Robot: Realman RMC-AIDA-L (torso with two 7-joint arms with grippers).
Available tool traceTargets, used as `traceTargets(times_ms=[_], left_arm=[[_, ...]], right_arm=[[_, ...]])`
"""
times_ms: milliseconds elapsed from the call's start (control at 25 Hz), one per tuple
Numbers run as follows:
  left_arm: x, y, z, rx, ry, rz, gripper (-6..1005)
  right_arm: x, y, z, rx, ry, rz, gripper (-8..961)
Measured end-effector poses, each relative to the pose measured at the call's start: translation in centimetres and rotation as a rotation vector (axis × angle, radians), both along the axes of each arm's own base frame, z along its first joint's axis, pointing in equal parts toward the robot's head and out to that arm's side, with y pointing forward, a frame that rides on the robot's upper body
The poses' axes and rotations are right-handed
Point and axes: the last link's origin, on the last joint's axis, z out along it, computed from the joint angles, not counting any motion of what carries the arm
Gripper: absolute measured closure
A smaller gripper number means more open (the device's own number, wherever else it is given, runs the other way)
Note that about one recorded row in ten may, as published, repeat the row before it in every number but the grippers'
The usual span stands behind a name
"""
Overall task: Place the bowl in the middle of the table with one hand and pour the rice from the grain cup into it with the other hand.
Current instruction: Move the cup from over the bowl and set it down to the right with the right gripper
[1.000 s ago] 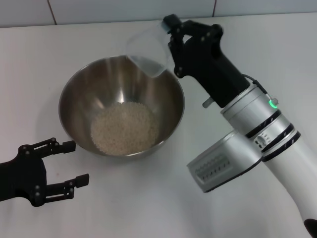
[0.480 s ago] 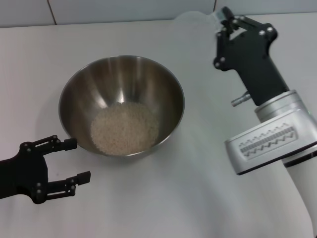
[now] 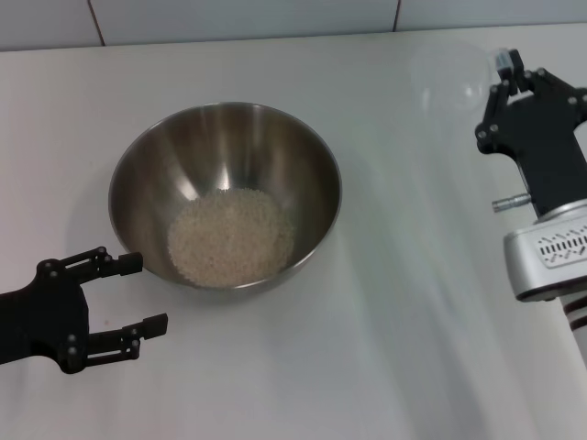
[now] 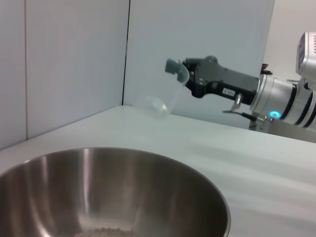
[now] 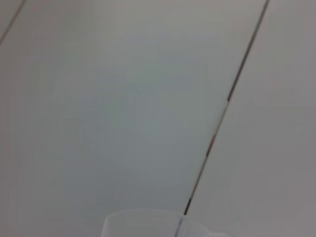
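Observation:
The steel bowl (image 3: 225, 192) stands on the white table (image 3: 367, 348) left of centre, with a mound of rice (image 3: 231, 236) in its bottom. My right gripper (image 3: 503, 78) is at the far right, shut on the clear grain cup (image 3: 447, 75), which looks empty and tilts on its side above the table. The cup (image 4: 160, 101) and that gripper (image 4: 180, 74) also show in the left wrist view, beyond the bowl's rim (image 4: 123, 168). My left gripper (image 3: 133, 293) is open at the front left, just beside the bowl.
A light tiled edge (image 3: 229, 18) runs along the back of the table. White wall panels (image 5: 123, 98) fill the right wrist view, with the cup's rim (image 5: 148, 224) at the bottom.
My right gripper has carried the cup away from over the bowl to the right, about a third of the view's width. The bowl, rice and left gripper have stayed put.

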Motion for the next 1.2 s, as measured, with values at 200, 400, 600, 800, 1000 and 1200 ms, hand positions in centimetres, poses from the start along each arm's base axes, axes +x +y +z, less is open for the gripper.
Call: traceTargets(times_ms=[200,400,600,800,1000,1200], left_arm=[[0.0,0.1,0.1,0.002,0.0,-0.001,188],[0.1,0.2,0.1,0.001,-0.001,-0.003,188],[0.1,0.2,0.1,0.0,-0.002,-0.001,188],[0.1,0.2,0.1,0.0,-0.002,0.001,188],[0.1,0.2,0.2,0.0,0.001,-0.001,188],[0.2,0.3,0.2,0.0,0.002,-0.002,188]], right_arm=[[1.4,-0.5,-0.6,-0.044,0.057,-0.04,940],[2.2,-0.4,-1.0,-0.084,0.14,-0.063,942],[3.3,-0.1,-1.6,-0.151,0.185,-0.093,941],[3.6,-0.1,-1.8,-0.177,0.216,-0.103,940],[4.2,0.1,-2.3,-0.219,0.268,-0.119,941],[4.5,0.3,-2.5,-0.243,0.283,-0.144,942]])
